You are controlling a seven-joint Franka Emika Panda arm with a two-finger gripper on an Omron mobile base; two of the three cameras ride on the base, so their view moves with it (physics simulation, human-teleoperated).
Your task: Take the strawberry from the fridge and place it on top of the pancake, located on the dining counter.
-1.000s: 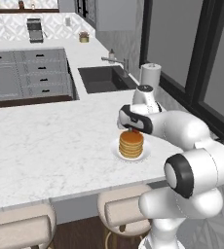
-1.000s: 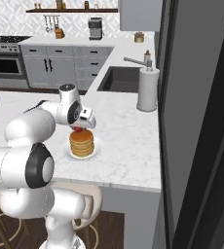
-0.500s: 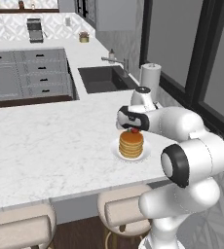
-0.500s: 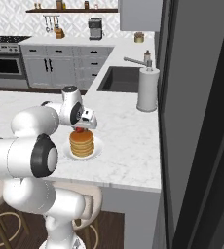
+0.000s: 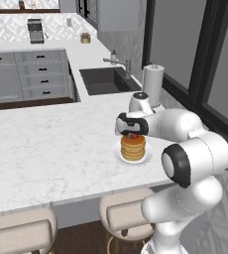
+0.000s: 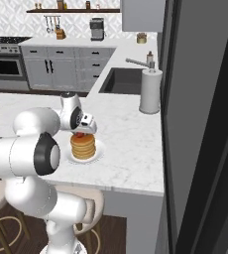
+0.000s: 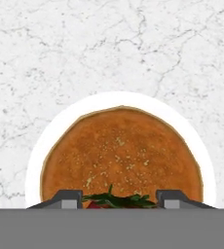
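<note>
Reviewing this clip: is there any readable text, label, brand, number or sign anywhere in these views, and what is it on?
None can be read. The paper towel roll, the coffee maker and the jars on the far shelf show no legible marking; any print there is too small to tell. The pancake, its plate, the strawberry in the gripper and the dining counter are plain.

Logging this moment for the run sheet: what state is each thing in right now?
Gripper: jaws shut on the strawberry, just above the pancake.
Strawberry: held, not yet released.
Pancake: stacked on its plate, top bare.
Plate: flat on the dining counter.
Paper towel roll: upright by the sink.
</note>
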